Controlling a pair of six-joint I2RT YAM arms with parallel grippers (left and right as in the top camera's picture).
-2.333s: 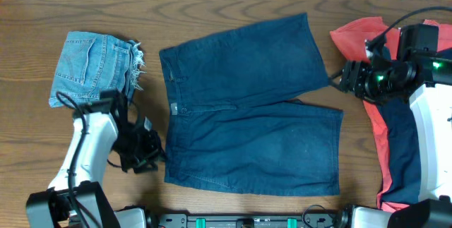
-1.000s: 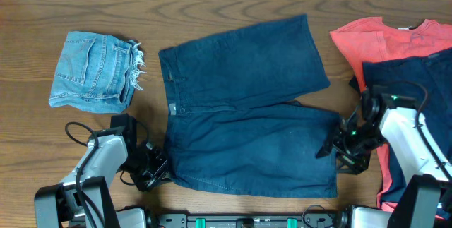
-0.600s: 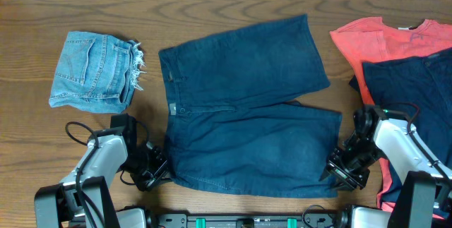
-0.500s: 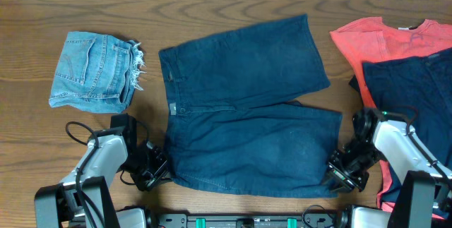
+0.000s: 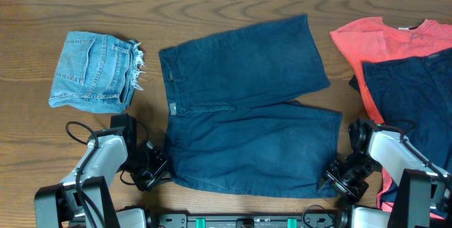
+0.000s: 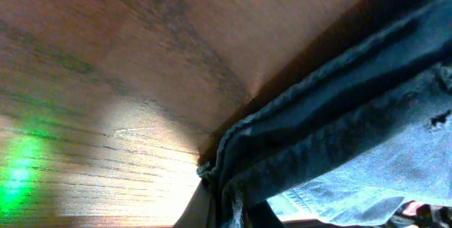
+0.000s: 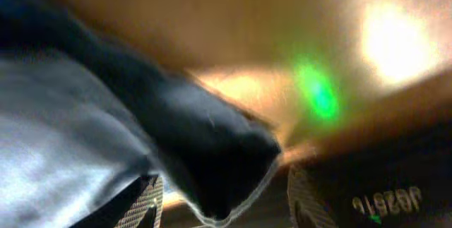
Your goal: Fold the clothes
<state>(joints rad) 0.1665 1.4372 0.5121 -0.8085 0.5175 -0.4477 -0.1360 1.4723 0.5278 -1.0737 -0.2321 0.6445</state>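
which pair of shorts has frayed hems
The small light-blue denim shorts, left in the overhead view; the big navy shorts in the middle have clean hems.

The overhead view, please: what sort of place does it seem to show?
Probably a robot lab bench set up for laundry folding: a wood-grain table, navy shorts spread flat between the left arm and right arm, and folded denim shorts set aside.

I think this is a robot laboratory or a test station, not a home. My left arm (image 5: 99, 161) and my right arm (image 5: 395, 150) stand at the near edge of a wood-pattern surface (image 5: 233, 2), beside a black rail (image 5: 254, 221) with green parts. Loose black cables (image 5: 68, 128) run along the arms. The dark blue shorts (image 5: 247, 115) and the other clothes lie spread out, as in a set-up trial.
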